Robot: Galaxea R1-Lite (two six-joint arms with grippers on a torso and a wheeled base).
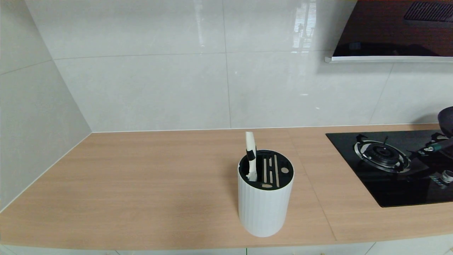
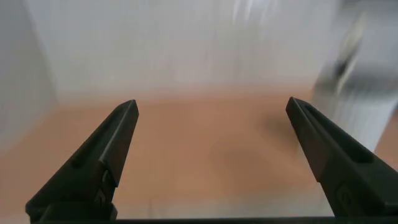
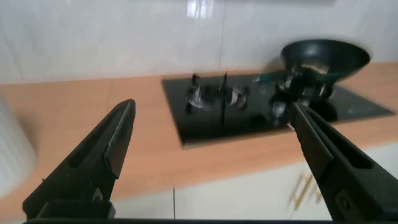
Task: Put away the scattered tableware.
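Note:
A white ribbed utensil holder (image 1: 264,202) with a black slotted top stands near the front edge of the wooden counter (image 1: 148,177). A white utensil with a black band (image 1: 251,154) sticks upright out of its left slot. In the left wrist view my left gripper (image 2: 211,112) is open over bare counter, with the holder (image 2: 360,99) blurred off to one side. My right gripper (image 3: 211,112) is open too, with nothing between its fingers; the holder's white wall (image 3: 11,155) shows at the frame's edge.
A black gas hob (image 1: 393,163) with a burner ring (image 1: 382,154) is set into the counter at the right, and a dark pan (image 3: 323,59) rests on its far burner. Grey tiled walls close the back and left. A range hood (image 1: 393,32) hangs at upper right.

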